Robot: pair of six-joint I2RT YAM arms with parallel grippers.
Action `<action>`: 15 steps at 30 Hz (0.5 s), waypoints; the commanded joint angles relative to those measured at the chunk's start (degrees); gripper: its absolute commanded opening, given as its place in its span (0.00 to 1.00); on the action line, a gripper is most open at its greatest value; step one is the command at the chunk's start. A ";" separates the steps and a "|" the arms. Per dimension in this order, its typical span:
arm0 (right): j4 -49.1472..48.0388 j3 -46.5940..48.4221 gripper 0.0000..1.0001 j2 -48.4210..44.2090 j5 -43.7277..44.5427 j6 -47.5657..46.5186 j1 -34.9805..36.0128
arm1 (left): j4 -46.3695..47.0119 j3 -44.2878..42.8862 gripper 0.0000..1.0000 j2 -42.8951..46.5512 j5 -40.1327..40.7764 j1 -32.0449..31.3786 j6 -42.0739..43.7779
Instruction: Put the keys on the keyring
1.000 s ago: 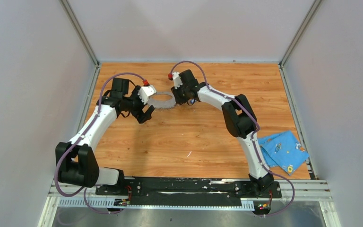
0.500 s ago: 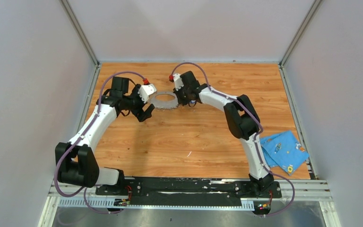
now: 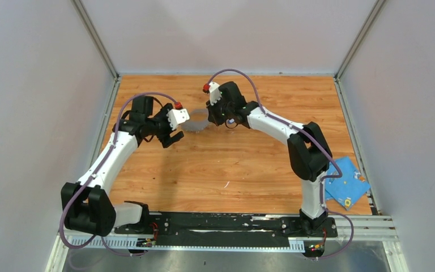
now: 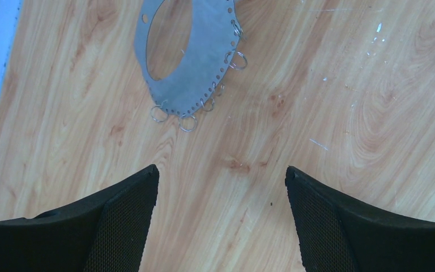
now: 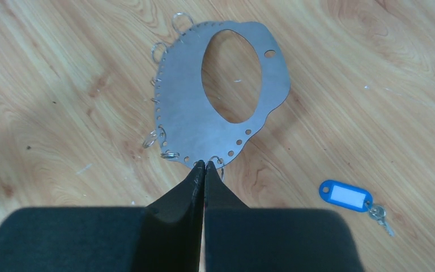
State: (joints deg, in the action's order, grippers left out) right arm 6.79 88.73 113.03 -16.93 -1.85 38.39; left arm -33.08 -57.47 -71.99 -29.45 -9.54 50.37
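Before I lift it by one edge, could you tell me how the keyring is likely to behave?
The keyring looks a thin flat metal plate, so probably stiff and light. Pushed, it should slide on the smooth table. Its small loose rings would likely dangle and snag.

Left white-and-black arm (image 3: 110,158) comes up from its base at the near left, bows out to the left, then the forearm angles back in to the right toward the far middle. The left tool (image 4: 220,175) is black with mesh-textured fingers (image 4: 122,221). It points right and down, and the fingers are spread wide with a big gap between them.

Right white-and-black arm (image 3: 303,153) pretty much mirrors it. It rises from the near-right base with its black elbow joint sticking out right, and the white forearm runs left and far. The right tool (image 5: 204,165) faces the left one, black fingers pressed flat together, no gap at all. The two tools are near each other but not touching.
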 commanded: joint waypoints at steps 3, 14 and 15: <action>-0.03 -1.47 0.00 -4.96 -3.25 8.52 1.52 | 2.25 3.24 0.84 2.49 -4.37 -0.43 2.59; 6.22 -2.46 0.00 -13.13 -1.48 17.10 7.82 | 25.67 13.56 0.91 6.56 -3.94 -4.41 -16.93; 6.21 -2.77 0.00 -13.63 -1.98 17.94 8.18 | 26.55 14.16 0.91 6.90 -3.82 -4.43 -17.64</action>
State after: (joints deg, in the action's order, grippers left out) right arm 10.39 87.39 101.84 -17.96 11.00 45.15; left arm -15.81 -45.19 -66.02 -32.18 -13.61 39.42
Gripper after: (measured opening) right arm 0.007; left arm 0.914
